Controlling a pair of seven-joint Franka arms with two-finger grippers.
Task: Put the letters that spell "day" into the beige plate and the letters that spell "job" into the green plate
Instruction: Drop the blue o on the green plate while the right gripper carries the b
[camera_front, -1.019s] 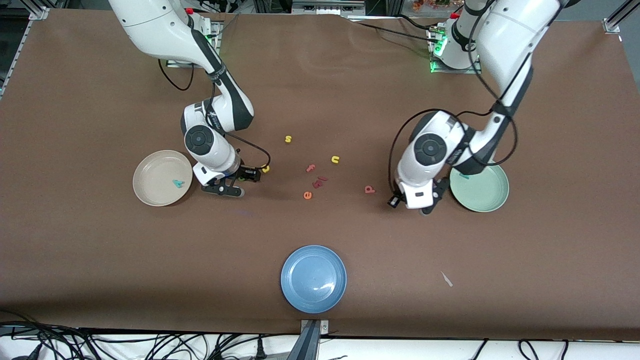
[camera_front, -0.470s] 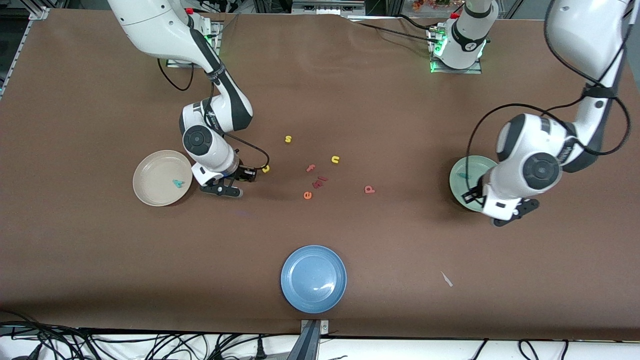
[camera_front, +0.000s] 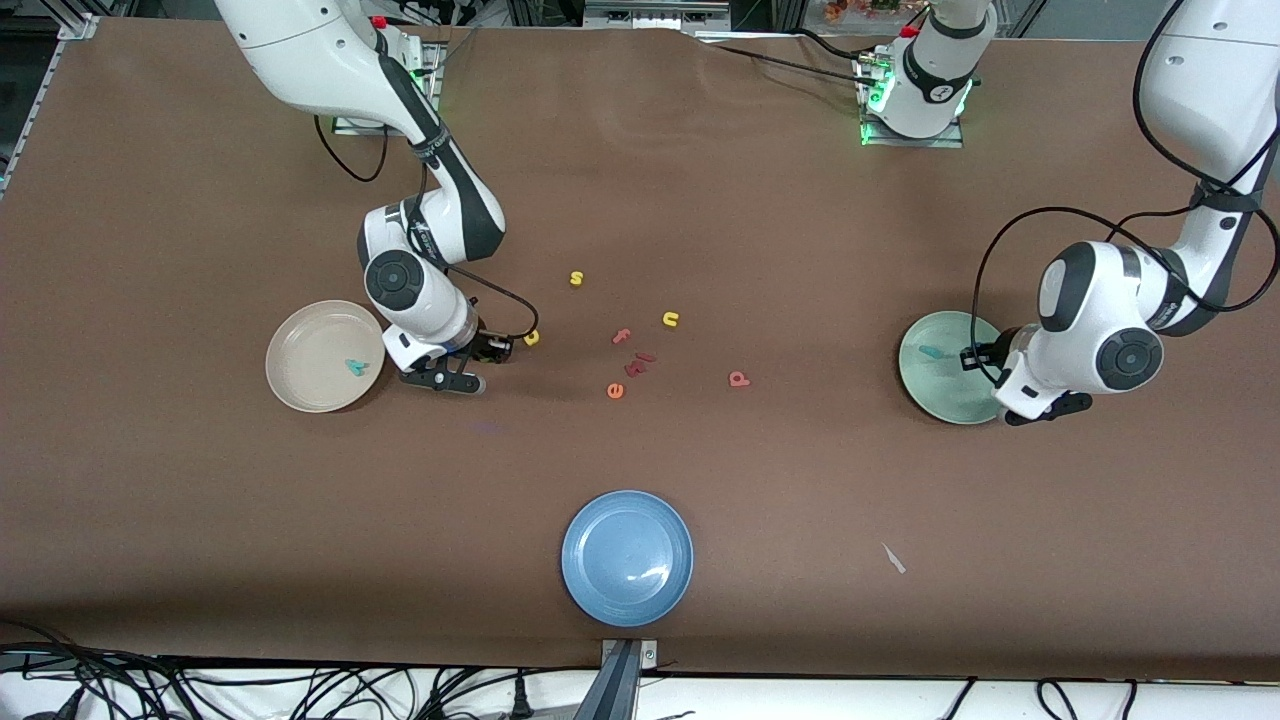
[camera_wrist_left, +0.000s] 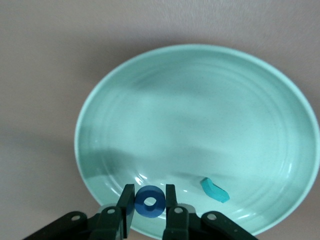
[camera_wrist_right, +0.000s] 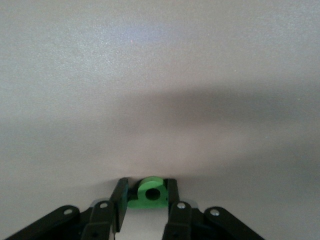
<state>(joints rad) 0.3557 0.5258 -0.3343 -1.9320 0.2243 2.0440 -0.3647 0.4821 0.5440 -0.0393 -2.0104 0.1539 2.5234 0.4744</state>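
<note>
Ideally the left end effector (camera_wrist_left: 150, 202), gripping the blue ring (camera_wrist_left: 149, 202), releases low over the green plate (camera_wrist_left: 195, 100), while the right end effector (camera_wrist_right: 147, 194) keeps the green letter (camera_wrist_right: 149, 192) pinched.

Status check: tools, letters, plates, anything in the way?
Left tool shut on blue o over green plate, j inside. Right tool shut on green letter beside beige plate. Nothing blocking.

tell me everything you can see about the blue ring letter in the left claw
The blue o is a small, thick ring with a round hole, matte like foam or plastic. It lies flat between the two fingers of the left claw, which press its sides. It is held over the green plate, near the teal j lying in that plate. Nothing else touches it.
</note>
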